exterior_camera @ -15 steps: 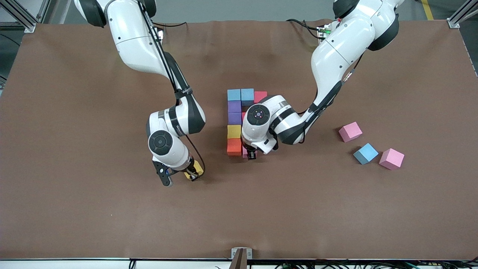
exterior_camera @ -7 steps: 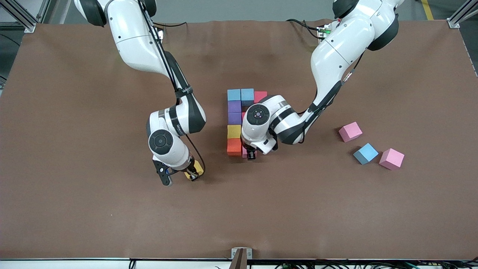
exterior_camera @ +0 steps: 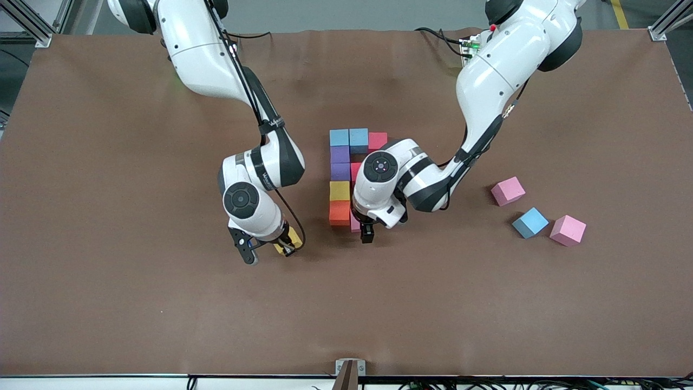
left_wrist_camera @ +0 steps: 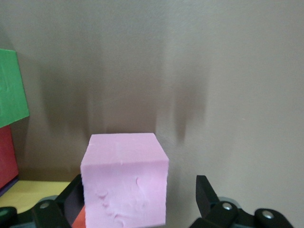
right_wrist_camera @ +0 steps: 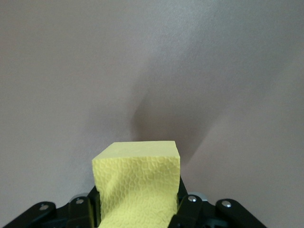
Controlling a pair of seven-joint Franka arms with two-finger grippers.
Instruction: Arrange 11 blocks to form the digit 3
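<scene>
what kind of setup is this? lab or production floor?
Likely a robotics lab bench: a brown mat-covered table, aluminium frame posts at its corners, loose cables, and coloured foam blocks as practice objects.

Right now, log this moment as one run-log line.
left gripper: open, pink block released beside orange block | right gripper: shut on yellow block | figure: unfinished

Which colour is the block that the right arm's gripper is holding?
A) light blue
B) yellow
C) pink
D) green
B: the right gripper is shut on the yellow block, whose sides sit pinched between the fingers in the right wrist view; the front view shows the same yellow block at that arm's tip.
</scene>
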